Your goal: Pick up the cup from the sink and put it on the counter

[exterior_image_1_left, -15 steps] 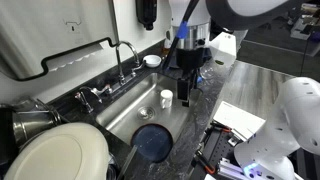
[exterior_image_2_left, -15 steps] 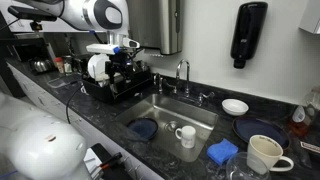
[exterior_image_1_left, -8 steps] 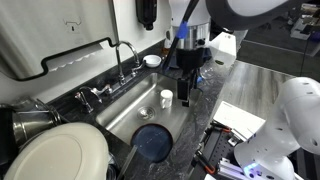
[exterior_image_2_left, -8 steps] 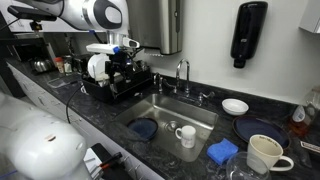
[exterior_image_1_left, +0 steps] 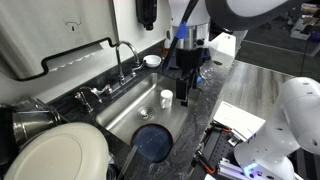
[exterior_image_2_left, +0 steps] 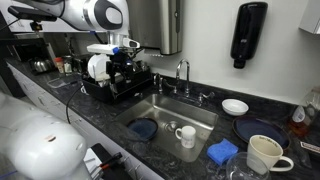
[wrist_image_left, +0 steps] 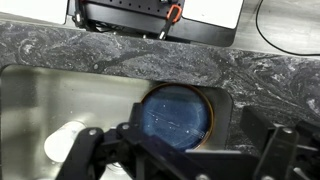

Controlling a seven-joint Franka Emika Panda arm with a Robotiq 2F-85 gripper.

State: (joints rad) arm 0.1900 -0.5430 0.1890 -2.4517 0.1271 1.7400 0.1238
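Observation:
The small white cup (exterior_image_1_left: 166, 98) stands upright in the steel sink (exterior_image_1_left: 128, 112), beside a dark blue round dish (exterior_image_1_left: 153, 142). Both also show in an exterior view, the cup (exterior_image_2_left: 186, 135) right of the dish (exterior_image_2_left: 143, 129). In the wrist view the cup (wrist_image_left: 64, 141) sits at the lower left and the dish (wrist_image_left: 178, 116) in the middle. My gripper (wrist_image_left: 190, 165) is open and empty, well above the sink end nearest the dish rack. It shows in both exterior views (exterior_image_1_left: 187, 72) (exterior_image_2_left: 120, 66). The dark speckled counter (wrist_image_left: 260, 75) surrounds the sink.
A black dish rack (exterior_image_2_left: 112, 88) stands by the sink under my arm. The chrome faucet (exterior_image_1_left: 125, 55) rises behind the basin. A small white bowl (exterior_image_2_left: 235, 106), a blue plate (exterior_image_2_left: 258, 130), a blue sponge (exterior_image_2_left: 222, 151) and a large white mug (exterior_image_2_left: 262, 153) sit on the counter. A steel pot (exterior_image_1_left: 30, 120) stands near the big white bowl (exterior_image_1_left: 60, 155).

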